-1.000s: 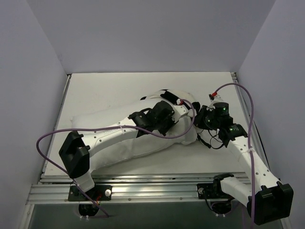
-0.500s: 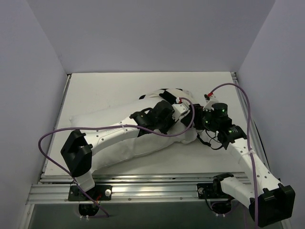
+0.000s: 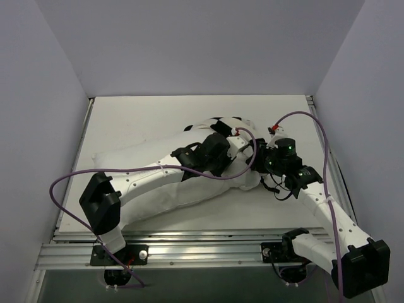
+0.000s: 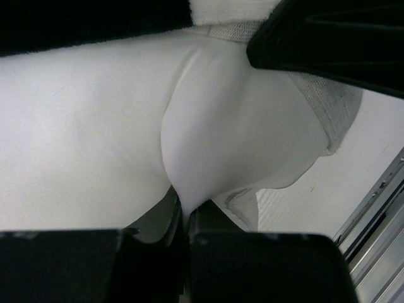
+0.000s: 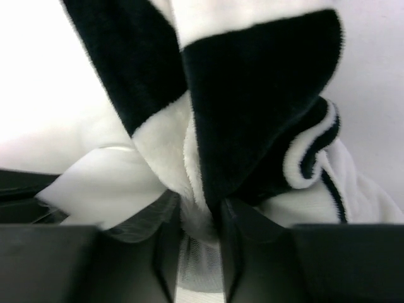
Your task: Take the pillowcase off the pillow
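The plain white pillow (image 3: 183,194) lies slantwise across the table, with my left arm stretched along it. The black-and-white checked pillowcase (image 3: 218,124) is bunched at the pillow's right end. My left gripper (image 3: 247,148) sits at that end, shut on a pinch of smooth white pillow cloth (image 4: 95,126); the left gripper (image 4: 183,205) shows the fold between its jaws, with the pillowcase (image 4: 95,19) at the top edge. My right gripper (image 3: 260,163) presses in from the right. In the right wrist view the right gripper (image 5: 201,221) is shut on a plush fold of the pillowcase (image 5: 252,95).
Grey walls enclose the white table (image 3: 139,117) on the left, back and right. A metal rail (image 3: 202,243) runs along the near edge. Purple cables (image 3: 66,183) loop over both arms. A black part of the right arm (image 4: 328,44) hangs close above the left gripper.
My right gripper opened, shifted left toward the pillow's end and closed on a fold of the pillowcase. The left arm has barely moved and keeps its pinch.
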Robot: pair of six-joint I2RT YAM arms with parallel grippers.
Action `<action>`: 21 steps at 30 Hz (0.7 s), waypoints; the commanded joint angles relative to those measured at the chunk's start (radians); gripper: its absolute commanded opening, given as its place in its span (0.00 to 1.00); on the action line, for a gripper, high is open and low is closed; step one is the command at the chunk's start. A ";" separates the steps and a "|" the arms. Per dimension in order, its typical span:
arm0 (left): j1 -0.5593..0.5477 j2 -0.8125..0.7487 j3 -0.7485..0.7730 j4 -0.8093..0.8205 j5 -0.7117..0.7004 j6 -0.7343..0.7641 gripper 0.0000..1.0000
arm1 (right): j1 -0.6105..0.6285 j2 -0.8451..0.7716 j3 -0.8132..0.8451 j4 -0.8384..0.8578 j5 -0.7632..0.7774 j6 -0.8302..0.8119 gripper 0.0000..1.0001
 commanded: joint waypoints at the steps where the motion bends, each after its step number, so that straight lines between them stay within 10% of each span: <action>1: 0.029 -0.070 -0.024 -0.019 -0.066 -0.034 0.02 | 0.017 0.022 -0.021 -0.032 0.090 0.007 0.19; 5: 0.092 -0.132 -0.072 -0.088 -0.104 -0.096 0.02 | 0.011 0.025 -0.012 -0.057 0.224 0.045 0.00; 21: 0.293 -0.730 -0.138 -0.321 -0.087 -0.198 0.02 | -0.080 0.225 0.218 -0.087 0.480 0.120 0.00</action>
